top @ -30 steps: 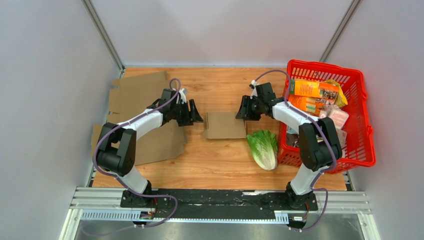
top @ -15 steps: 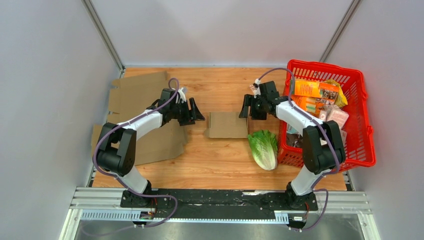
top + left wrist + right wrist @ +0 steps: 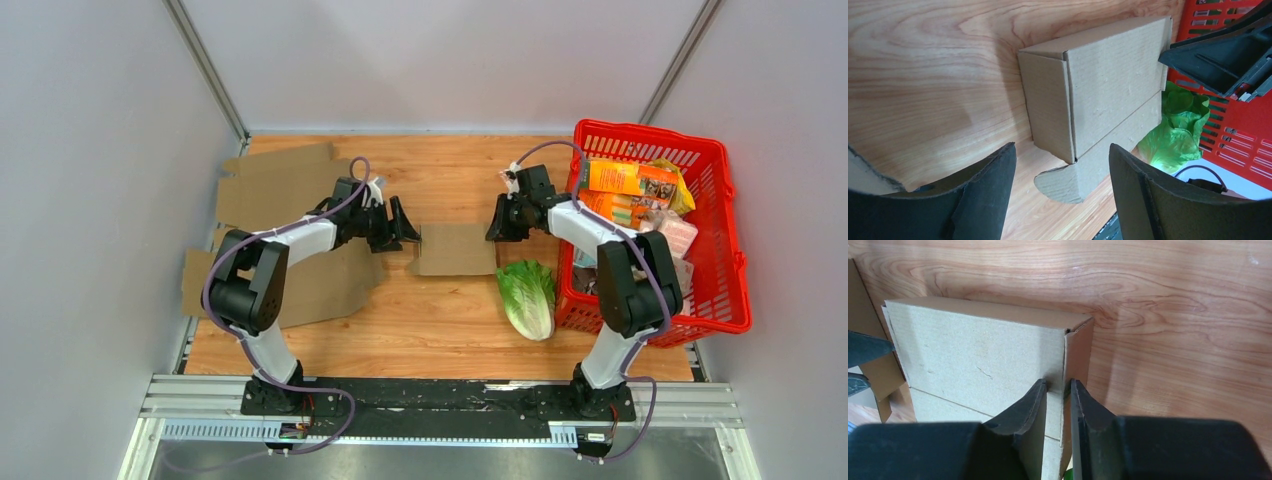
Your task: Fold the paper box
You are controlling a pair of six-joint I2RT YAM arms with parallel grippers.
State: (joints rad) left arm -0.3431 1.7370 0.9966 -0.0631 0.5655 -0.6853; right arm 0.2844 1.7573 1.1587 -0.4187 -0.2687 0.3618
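The paper box (image 3: 455, 249) sits near the middle of the tabletop (image 3: 430, 340), about midway between its left and right edges. It is already closed into a low block, apart from one rounded flap that lies out flat on the wood on the side facing the near edge.

We see the right gripper (image 3: 497, 226) at the box's right end. Its jaws are almost together, with the thin end wall between them. We read that as a pinch meant to keep the wall upright and stop the light box from sliding.

The left gripper (image 3: 410, 228) faces the box's left end with its jaws spread wide. They touch nothing. Held that wide, they could take in the end panel or press against it, so the box would be braced from both ends while the loose flap is tucked in.

Spare flat cardboard sheets (image 3: 270, 185) lie along the left edge. The red basket (image 3: 735, 290) stands at the right edge with the lettuce (image 3: 528, 295) just beside it, so the basket is out of the way of the fold, but the lettuce lies close against the box's near right corner.
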